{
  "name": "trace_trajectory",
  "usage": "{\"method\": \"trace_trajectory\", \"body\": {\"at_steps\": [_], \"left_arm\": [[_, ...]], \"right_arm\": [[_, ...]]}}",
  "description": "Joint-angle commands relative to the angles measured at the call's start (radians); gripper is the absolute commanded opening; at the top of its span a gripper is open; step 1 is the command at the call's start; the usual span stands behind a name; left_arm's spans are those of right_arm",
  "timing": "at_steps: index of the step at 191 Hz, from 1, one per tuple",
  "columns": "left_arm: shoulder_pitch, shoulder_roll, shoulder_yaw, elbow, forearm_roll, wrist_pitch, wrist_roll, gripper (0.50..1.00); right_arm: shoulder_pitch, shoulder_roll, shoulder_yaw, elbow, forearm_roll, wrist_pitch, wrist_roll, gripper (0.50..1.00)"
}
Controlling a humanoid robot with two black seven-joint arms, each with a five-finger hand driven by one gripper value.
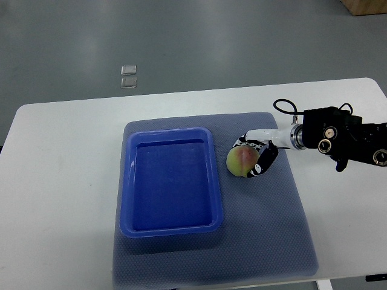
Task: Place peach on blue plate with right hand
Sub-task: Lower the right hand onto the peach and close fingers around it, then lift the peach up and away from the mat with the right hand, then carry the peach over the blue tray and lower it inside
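Right hand [261,156] wrapped around peach [240,161], fingers closed on it. Peach sat on gray mat [272,229], just beside blue plate [171,181], right of rim. Advice: lift straight above rim first, then move left, lower to plate middle.

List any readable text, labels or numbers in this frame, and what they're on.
None readable.
Right hand, at the peach: black and white patches, no legible print.
Blue plate, mat, table: blank.
Two small clear squares on the floor: too small to tell if marked.
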State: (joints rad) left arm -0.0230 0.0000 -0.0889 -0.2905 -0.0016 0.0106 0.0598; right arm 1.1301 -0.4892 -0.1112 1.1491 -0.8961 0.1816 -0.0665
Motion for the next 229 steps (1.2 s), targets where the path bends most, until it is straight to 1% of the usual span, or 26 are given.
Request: {"method": "trace_trajectory", "body": {"at_steps": [1, 12, 30, 39, 40, 44, 54, 64, 65, 69, 88, 112, 135, 144, 145, 155, 156, 162, 173, 174, 176, 186, 197, 198, 200, 229], "left_arm": [[0.0, 0.0, 0.0, 0.002, 0.0, 0.0, 0.0, 1.0], [0.0, 0.0, 0.0, 0.002, 0.0, 0.0, 0.0, 1.0], [0.0, 0.0, 0.0, 0.002, 0.0, 0.0, 0.0, 1.0], [0.0, 0.0, 0.0, 0.002, 0.0, 0.0, 0.0, 1.0], [0.0, 0.0, 0.0, 0.002, 0.0, 0.0, 0.0, 1.0], [0.0, 0.0, 0.0, 0.002, 0.0, 0.0, 0.0, 1.0], [0.0, 0.0, 0.0, 0.001, 0.0, 0.0, 0.0, 1.0], [0.0, 0.0, 0.0, 0.001, 0.0, 0.0, 0.0, 1.0], [0.0, 0.0, 0.0, 0.001, 0.0, 0.0, 0.0, 1.0], [0.0, 0.0, 0.0, 0.001, 0.0, 0.0, 0.0, 1.0], [0.0, 0.0, 0.0, -0.004, 0.0, 0.0, 0.0, 1.0], [0.0, 0.0, 0.0, -0.006, 0.0, -0.001, 0.0, 1.0], [0.0, 0.0, 0.0, -0.006, 0.0, 0.0, 0.0, 1.0], [0.0, 0.0, 0.0, -0.006, 0.0, 0.0, 0.0, 1.0], [0.0, 0.0, 0.0, -0.003, 0.0, 0.0, 0.0, 1.0], [0.0, 0.0, 0.0, -0.003, 0.0, 0.0, 0.0, 1.0], [0.0, 0.0, 0.001, 0.001, 0.0, 0.0, 0.0, 1.0], [0.0, 0.0, 0.001, 0.002, 0.0, 0.0, 0.0, 1.0], [0.0, 0.0, 0.001, 0.002, 0.0, 0.0, 0.0, 1.0], [0.0, 0.0, 0.0, 0.002, 0.0, -0.001, 0.0, 1.0], [0.0, 0.0, 0.0, 0.002, 0.0, 0.0, 0.0, 1.0], [0.0, 0.0, 0.0, -0.001, 0.0, -0.001, 0.0, 1.0], [0.0, 0.0, 0.0, -0.001, 0.0, -0.001, 0.0, 1.0], [0.0, 0.0, 0.0, -0.003, 0.0, 0.0, 0.0, 1.0], [0.0, 0.0, 0.0, -0.003, 0.0, 0.0, 0.0, 1.0], [0.0, 0.0, 0.0, -0.003, 0.0, 0.0, 0.0, 1.0]], "right_arm": [[0.017, -0.012, 0.022, 0.003, 0.003, 0.013, 0.0, 0.5], [0.039, -0.029, 0.064, 0.014, 0.008, 0.038, 0.0, 0.5], [0.145, -0.103, 0.119, 0.055, 0.022, 0.142, -0.003, 0.5], [0.145, -0.103, 0.119, 0.055, 0.022, 0.142, -0.003, 0.5], [0.204, -0.142, 0.136, 0.076, 0.026, 0.182, -0.006, 0.5], [0.233, -0.163, 0.142, 0.084, 0.031, 0.197, -0.007, 0.5], [0.304, -0.209, 0.146, 0.113, 0.048, 0.226, -0.009, 0.5], [0.304, -0.209, 0.146, 0.113, 0.048, 0.226, -0.009, 0.5], [0.362, -0.26, 0.146, 0.156, 0.077, 0.254, -0.012, 0.5], [0.396, -0.295, 0.146, 0.181, 0.097, 0.275, -0.013, 0.5], [0.45, -0.348, 0.145, 0.224, 0.121, 0.302, -0.021, 0.5], [0.456, -0.351, 0.145, 0.224, 0.121, 0.3, -0.026, 0.504], [0.455, -0.261, 0.142, 0.215, 0.123, 0.274, -0.027, 0.511], [0.455, -0.261, 0.142, 0.215, 0.123, 0.274, -0.027, 0.511], [0.455, -0.211, 0.134, 0.205, 0.123, 0.257, -0.027, 0.513], [0.455, -0.21, 0.134, 0.205, 0.123, 0.257, -0.027, 0.513], [0.445, -0.153, 0.131, 0.18, 0.123, 0.236, -0.027, 0.515], [0.442, -0.108, 0.124, 0.161, 0.121, 0.22, -0.027, 0.517], [0.442, -0.107, 0.123, 0.161, 0.121, 0.22, -0.027, 0.517], [0.438, -0.039, 0.089, 0.129, 0.118, 0.195, -0.027, 0.517], [0.435, -0.025, 0.081, 0.121, 0.12, 0.188, -0.027, 0.517], [0.415, 0.04, 0.061, 0.08, 0.118, 0.162, -0.027, 0.517], [0.415, 0.04, 0.061, 0.08, 0.118, 0.162, -0.027, 0.517], [0.389, 0.113, 0.056, 0.025, 0.114, 0.153, -0.027, 0.519], [0.382, 0.129, 0.054, 0.014, 0.112, 0.151, -0.027, 0.521], [0.295, 0.282, 0.047, -0.091, 0.103, 0.147, -0.027, 0.525]]}}
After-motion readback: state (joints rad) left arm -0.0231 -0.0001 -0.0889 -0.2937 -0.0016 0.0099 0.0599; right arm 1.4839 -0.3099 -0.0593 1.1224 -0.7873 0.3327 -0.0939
